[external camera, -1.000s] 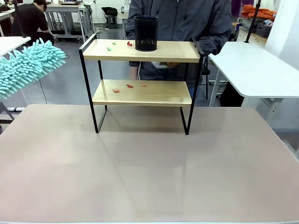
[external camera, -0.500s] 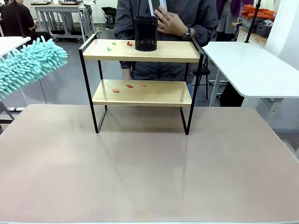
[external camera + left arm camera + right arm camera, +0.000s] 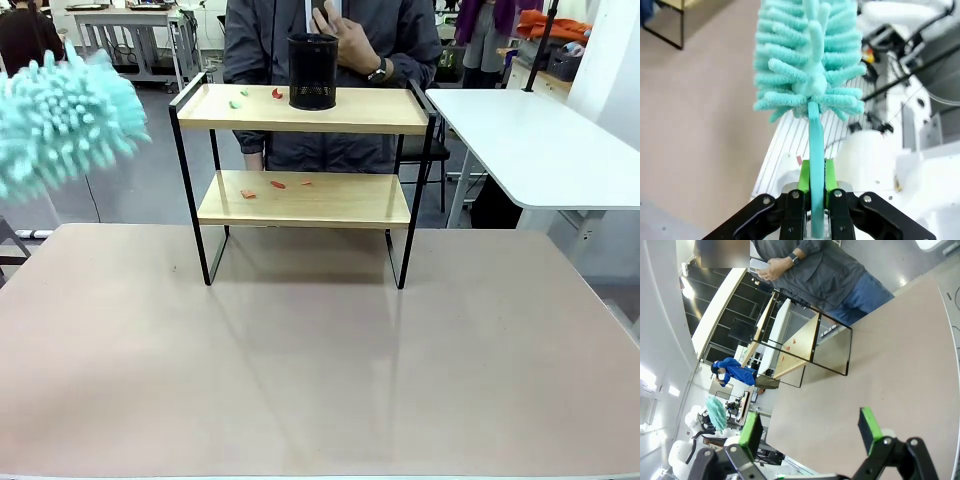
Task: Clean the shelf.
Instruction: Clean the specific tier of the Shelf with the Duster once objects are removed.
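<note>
- Shelf (image 3: 380, 110) stands at the far side of the table (image 3: 320, 360), a black mesh cup (image 3: 312, 70) on its top board.
- Left gripper (image 3: 816, 175) clamps a teal duster (image 3: 810, 55) by its handle.
- Right gripper (image 3: 809, 426) gapes, empty.

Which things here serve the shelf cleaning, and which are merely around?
For the job: shelf, teal duster in the left gripper, red and green scraps on its boards.
Just around: black mesh cup on the top board, white side table.
</note>
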